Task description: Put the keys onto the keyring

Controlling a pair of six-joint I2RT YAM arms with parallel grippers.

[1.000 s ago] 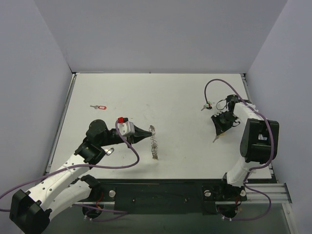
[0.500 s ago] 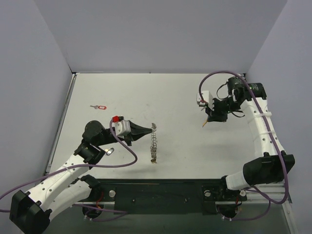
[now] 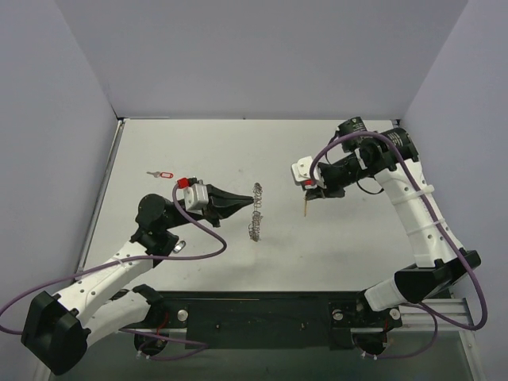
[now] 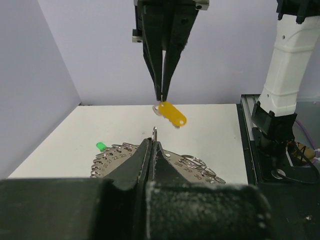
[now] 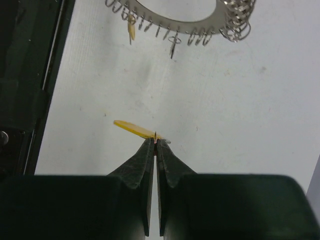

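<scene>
Now the left jaws are pinched shut on a small loop at the rim of the keyring, holding it on edge near the middle of the desk. Whether its lower edge touches the desk I cannot tell. The right jaws are closed tight on the yellow key, gripping it at the end of its plastic head where a bit of silver shows. The rest of the key sticks out free, just to the right of the ring and apart from it. In the left wrist view the key hangs tilted, straight ahead of the pinched loop. A red key lies flat at the far left of the desk. A green key lies on the desk left of the ring in the left wrist view.

The key looks light and stiff. Pinched at one small spot, it will likely swivel if it brushes the wire, so a grip across the flat of the head would hold its angle better. The ring looks like thin, springy wire, light but apt to flex and to snag on its many small loops. Holding it at the rim close to the target loop, as the left jaws do, should keep that loop steady.
</scene>
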